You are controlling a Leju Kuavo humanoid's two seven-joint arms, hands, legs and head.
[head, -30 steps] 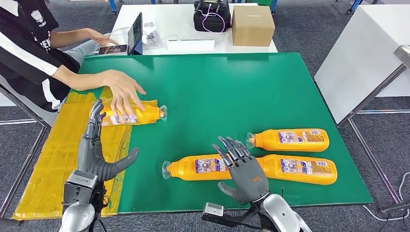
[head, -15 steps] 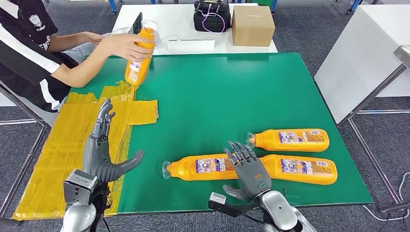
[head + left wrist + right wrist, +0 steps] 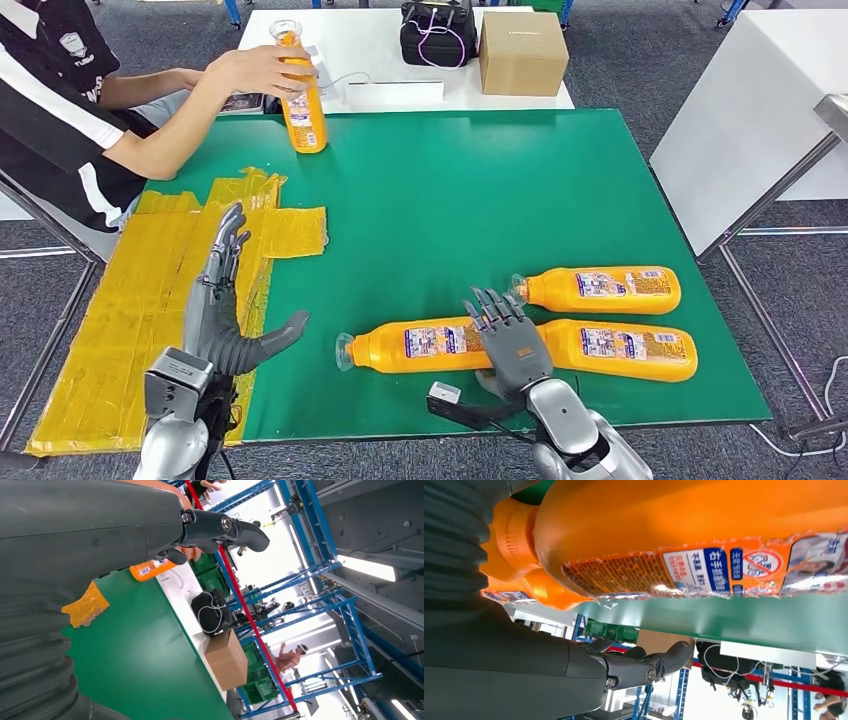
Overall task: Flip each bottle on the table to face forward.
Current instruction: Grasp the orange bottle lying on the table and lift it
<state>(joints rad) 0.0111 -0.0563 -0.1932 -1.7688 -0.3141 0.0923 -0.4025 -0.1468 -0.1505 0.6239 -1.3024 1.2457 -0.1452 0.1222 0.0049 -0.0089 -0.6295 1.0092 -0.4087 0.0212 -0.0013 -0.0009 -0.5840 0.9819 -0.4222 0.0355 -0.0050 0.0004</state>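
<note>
Three orange bottles lie on their sides on the green table [image 3: 480,190]: a near-left bottle [image 3: 410,346] with its cap to the left, a near-right bottle [image 3: 625,350], and a far-right bottle [image 3: 600,289]. My right hand [image 3: 511,340] is spread over the spot where the two near bottles meet, holding nothing; in the right wrist view its fingers [image 3: 644,665] stretch out beside a bottle [image 3: 704,525]. My left hand [image 3: 216,310] is open above the yellow tape. A person [image 3: 60,110] stands a fourth bottle [image 3: 302,105] upright at the far left.
A yellow taped patch [image 3: 140,290] covers the table's left side. Behind the green table a white table [image 3: 360,45] carries a cardboard box [image 3: 522,50], a black bag [image 3: 438,30] and a tablet. Another white table [image 3: 760,120] stands to the right.
The person lifted the bottle off the yellow patch and set it upright at the far left edge. My right hand came down towards the near bottles; my left hand drifted a little to the right.
</note>
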